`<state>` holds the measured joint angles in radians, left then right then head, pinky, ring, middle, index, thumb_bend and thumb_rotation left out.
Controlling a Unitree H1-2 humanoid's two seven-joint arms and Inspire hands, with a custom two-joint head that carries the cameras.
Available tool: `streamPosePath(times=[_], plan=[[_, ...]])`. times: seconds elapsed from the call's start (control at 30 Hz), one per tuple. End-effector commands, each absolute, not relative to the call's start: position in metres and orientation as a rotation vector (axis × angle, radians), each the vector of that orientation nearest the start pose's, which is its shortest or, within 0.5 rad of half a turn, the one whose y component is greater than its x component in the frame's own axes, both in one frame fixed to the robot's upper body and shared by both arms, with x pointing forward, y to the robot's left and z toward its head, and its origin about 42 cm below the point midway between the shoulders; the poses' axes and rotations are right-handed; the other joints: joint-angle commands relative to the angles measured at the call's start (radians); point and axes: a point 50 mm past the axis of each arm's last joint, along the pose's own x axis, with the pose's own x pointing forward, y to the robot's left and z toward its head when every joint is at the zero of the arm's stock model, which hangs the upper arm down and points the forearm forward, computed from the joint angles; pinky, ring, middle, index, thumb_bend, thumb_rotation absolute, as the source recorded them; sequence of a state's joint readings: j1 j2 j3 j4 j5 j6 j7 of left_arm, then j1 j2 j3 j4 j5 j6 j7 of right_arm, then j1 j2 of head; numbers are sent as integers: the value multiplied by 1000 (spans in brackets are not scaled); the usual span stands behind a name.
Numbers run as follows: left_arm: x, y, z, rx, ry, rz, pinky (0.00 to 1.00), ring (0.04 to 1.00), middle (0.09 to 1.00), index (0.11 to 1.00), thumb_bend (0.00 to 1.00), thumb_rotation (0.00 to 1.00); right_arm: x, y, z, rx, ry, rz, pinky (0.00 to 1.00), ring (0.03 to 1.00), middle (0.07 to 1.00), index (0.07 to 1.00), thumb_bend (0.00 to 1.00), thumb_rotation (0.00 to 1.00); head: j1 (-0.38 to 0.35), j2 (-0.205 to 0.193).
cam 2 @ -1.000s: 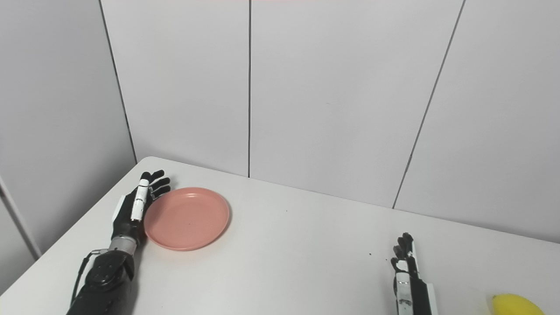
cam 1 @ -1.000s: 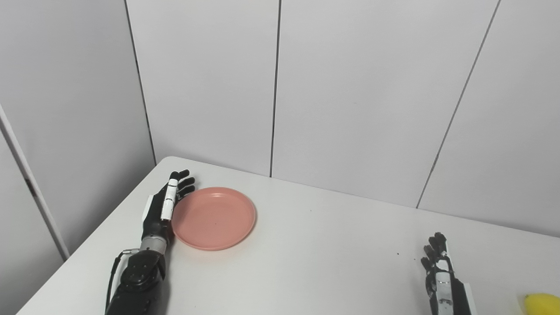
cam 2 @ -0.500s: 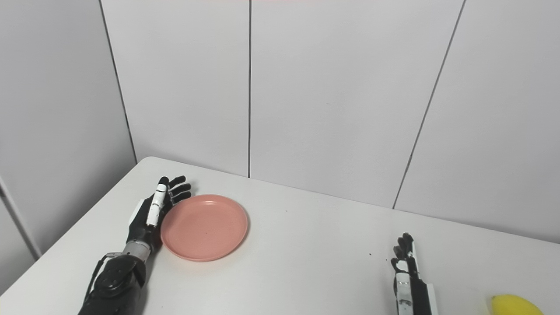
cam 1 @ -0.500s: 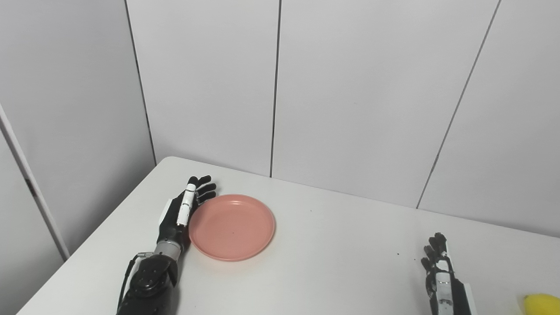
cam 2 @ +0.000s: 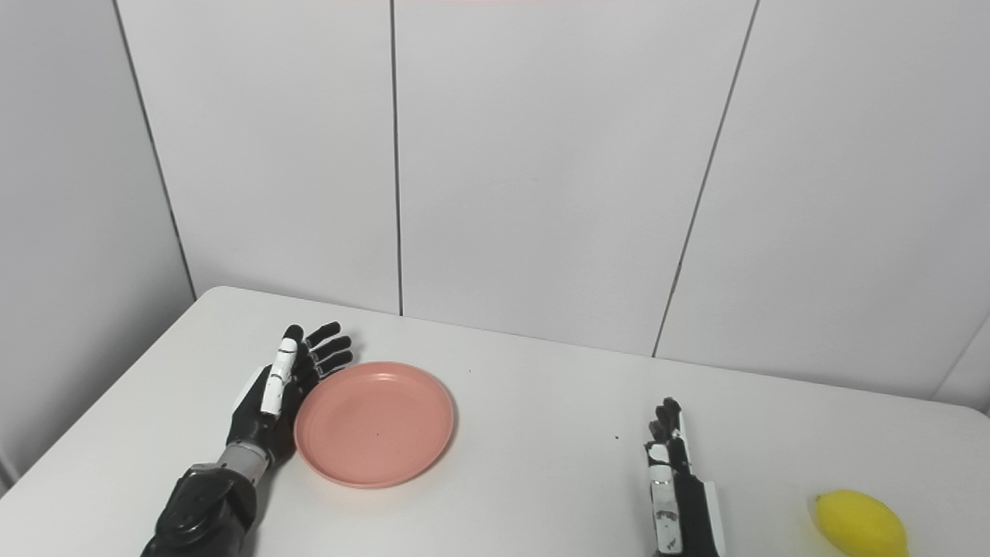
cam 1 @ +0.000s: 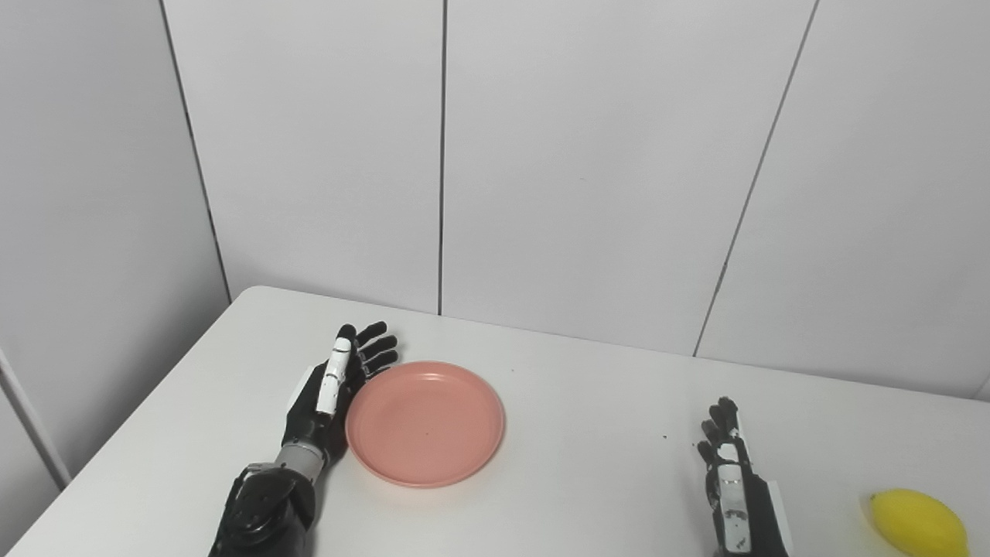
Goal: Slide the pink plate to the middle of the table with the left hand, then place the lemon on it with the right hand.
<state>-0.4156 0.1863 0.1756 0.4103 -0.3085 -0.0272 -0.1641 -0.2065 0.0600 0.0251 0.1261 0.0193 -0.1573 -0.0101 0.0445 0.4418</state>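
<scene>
The pink plate (cam 1: 425,423) lies flat on the white table (cam 1: 588,433), left of its middle. My left hand (cam 1: 334,387) stands on edge against the plate's left rim, open, fingers stretched toward the wall. The yellow lemon (cam 1: 918,522) rests near the table's front right. My right hand (cam 1: 731,480) is open and on edge, fingers pointing away, a short way left of the lemon and not touching it. In the right eye view the plate (cam 2: 374,423), left hand (cam 2: 282,387), right hand (cam 2: 671,480) and lemon (cam 2: 861,524) appear in the same layout.
Grey wall panels (cam 1: 588,155) rise just behind the table's far edge. The table's left edge (cam 1: 139,410) runs diagonally close to my left arm. Bare tabletop lies between the plate and my right hand.
My left hand has pushed the plate rightward along the table. The camera has also swung right, bringing more of the lemon into view. The right hand has stayed put.
</scene>
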Motion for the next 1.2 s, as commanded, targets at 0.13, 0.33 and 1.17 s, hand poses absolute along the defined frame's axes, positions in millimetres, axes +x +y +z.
streamPosePath(times=[0.13,0.33,1.17], plan=[[418,281,157,-162,-91,-102,848,836,825,802,540,1000,347,-148,142,76,-248,78,1000,1000,1000,1000,686,961,-150,14],[414,273,159,-143,-79,-164,872,846,831,807,540,1000,350,-130,142,87,-269,50,1000,1000,1000,990,693,925,-259,18],[395,212,158,-191,-82,-224,908,885,874,853,522,1000,363,-101,149,45,-243,32,1000,1000,1000,989,726,1000,-426,86]])
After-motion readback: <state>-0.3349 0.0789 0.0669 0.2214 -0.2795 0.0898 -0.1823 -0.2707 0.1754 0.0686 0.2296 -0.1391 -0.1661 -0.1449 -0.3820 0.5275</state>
